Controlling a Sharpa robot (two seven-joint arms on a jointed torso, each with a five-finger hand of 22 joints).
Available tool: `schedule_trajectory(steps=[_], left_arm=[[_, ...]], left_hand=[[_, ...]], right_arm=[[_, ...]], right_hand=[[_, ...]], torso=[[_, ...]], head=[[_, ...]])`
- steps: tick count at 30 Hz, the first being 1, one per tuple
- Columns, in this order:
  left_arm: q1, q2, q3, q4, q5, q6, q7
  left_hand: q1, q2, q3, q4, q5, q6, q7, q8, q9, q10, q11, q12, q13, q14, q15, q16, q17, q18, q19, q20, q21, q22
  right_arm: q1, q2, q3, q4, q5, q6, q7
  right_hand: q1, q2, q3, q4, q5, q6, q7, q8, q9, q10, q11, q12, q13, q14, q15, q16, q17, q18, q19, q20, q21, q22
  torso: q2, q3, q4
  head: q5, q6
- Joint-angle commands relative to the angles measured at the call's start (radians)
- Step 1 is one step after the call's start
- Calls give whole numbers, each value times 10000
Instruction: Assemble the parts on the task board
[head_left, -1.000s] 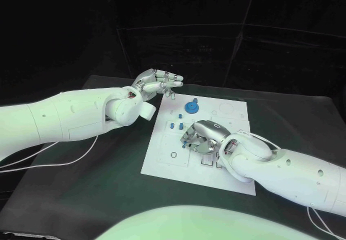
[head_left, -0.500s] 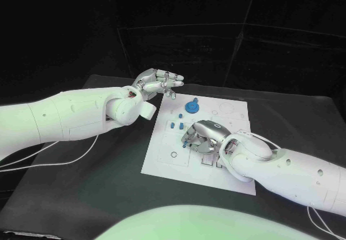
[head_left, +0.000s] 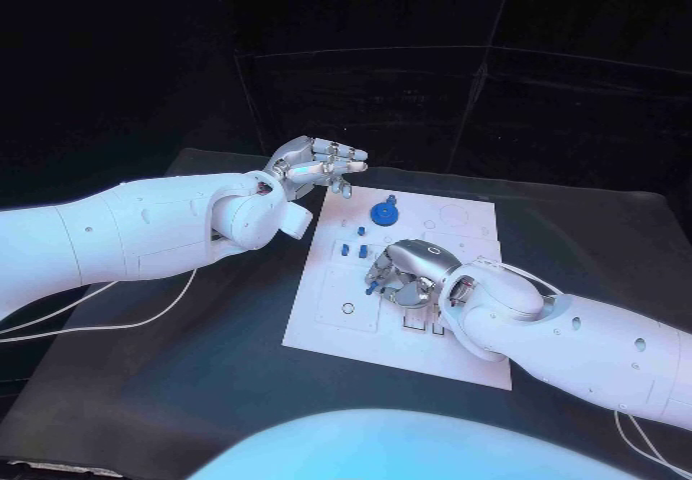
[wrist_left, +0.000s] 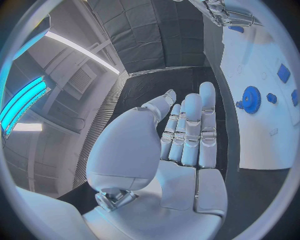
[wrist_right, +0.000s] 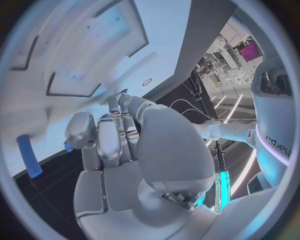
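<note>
The right silver hand (head_left: 408, 270), fingers curled over the flat white task board (head_left: 325, 330), seems to pinch a small blue part (head_left: 372, 288), which may slip while being seated. The left silver hand (head_left: 310, 165) hovers empty, fingers close together, beyond the board's far corner.

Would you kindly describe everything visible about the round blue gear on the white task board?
The round blue gear is a small toothed wheel, plastic-looking, with a raised hub at its centre, as the left wrist view shows. It sits on the white task board near its far edge, beyond a few small blue parts. Neither hand touches it; the left hand hovers beside the board's far corner.
</note>
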Motion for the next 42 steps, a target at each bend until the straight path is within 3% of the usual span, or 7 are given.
schedule_trajectory(steps=[1, 27, 37, 42], left_arm=[[20, 4, 8, 13, 2, 121, 37], [20, 6, 8, -13, 2, 179, -31], [21, 0, 8, -3, 2, 218, -74], [22, -3, 8, -6, 2, 220, -89]], left_hand=[[89, 1, -8, -29, 42, -88, 3, 36, 7, -46, 6, 47, 11, -55, -13, -7, -9, 136, -60, 18, -56, -9], [89, 1, -8, -29, 42, -88, 3, 36, 7, -46, 6, 47, 11, -55, -13, -7, -9, 136, -60, 18, -56, -9], [81, 6, -17, -28, 42, -97, 6, 42, 6, -58, 9, 60, 10, -60, -11, -6, -14, 135, -61, 19, -59, -12], [81, 6, -17, -28, 42, -97, 6, 42, 6, -58, 9, 60, 10, -60, -11, -6, -14, 135, -61, 19, -59, -12]], right_arm=[[-23, 39, -29, 45, -78, 302, -12], [-23, 68, -29, 96, -11, 186, 40], [-21, 103, -29, -53, -13, 407, 8], [-20, 118, -30, -43, -15, 402, 100]], right_hand=[[-145, -3, -100, -4, -25, -24, 84, -39, 3, 18, 59, -64, 2, 173, -26, -26, -9, -116, -1, 40, 68, -12], [-206, -5, -147, -2, -47, -46, 80, -42, 2, 11, 57, -85, 2, 166, -25, -39, -44, -108, -29, 47, 58, -41], [-474, -180, -268, -1, -95, -770, 337, -75, -33, -956, 360, -640, -40, -111, 206, -646, -1007, 91, -778, 229, -462, -1128], [-491, -211, -306, -34, -108, -817, 367, -65, -24, -1139, 409, -723, -36, -194, 243, -857, -1310, 150, -970, 275, -624, -1426]], torso=[[-3, 1, -1], [-1, 2, 3], [-2, -4, 4], [2, 6, 0]], head=[[1, -8], [30, -48], [25, -56], [39, -81]])
